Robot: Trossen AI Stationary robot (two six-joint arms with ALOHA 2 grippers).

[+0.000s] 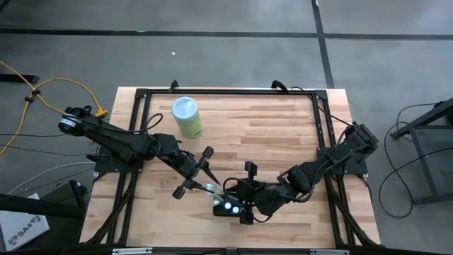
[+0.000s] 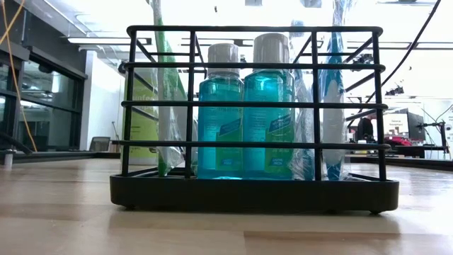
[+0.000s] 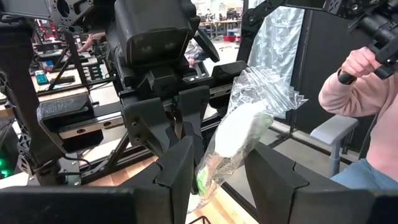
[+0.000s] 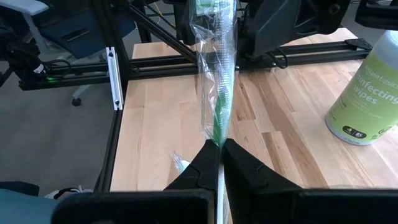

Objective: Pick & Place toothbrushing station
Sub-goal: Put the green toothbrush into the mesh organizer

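A green toothbrush in clear wrap (image 3: 239, 127) is held in the air between both grippers, above the table's near middle (image 1: 210, 188). My right gripper (image 4: 221, 144) is shut on it. My left gripper (image 3: 219, 157) faces the right one with the packet in its gap. The toothbrushing station (image 2: 255, 191), a black wire holder, stands on the table just near of them (image 1: 230, 209). It holds two blue bottles (image 2: 244, 113). A green wrapped brush (image 2: 161, 92) and a blue one (image 2: 331, 106) show among its bars. My left gripper has the packet's lower part (image 3: 214, 177) between its two fingers, and the wrap reaches both inner faces. The fingers come in level from the table's left. The packet rises tilted above them, clear of the table. My right gripper pinches the green handle (image 4: 217, 134) through the wrap between its shut fingertips. The fingers come from the table's right, slanting down, and lie across the brush. The brush stands up above the fingers (image 4: 214, 56), lifted clear of the table.
A pale green wipes cylinder (image 1: 187, 115) stands at the table's far left, clear of both arms. A black frame rail (image 1: 226, 92) runs round the tabletop. Beyond the table, in the left wrist view, a person in a pink sleeve (image 3: 354, 93) sits.
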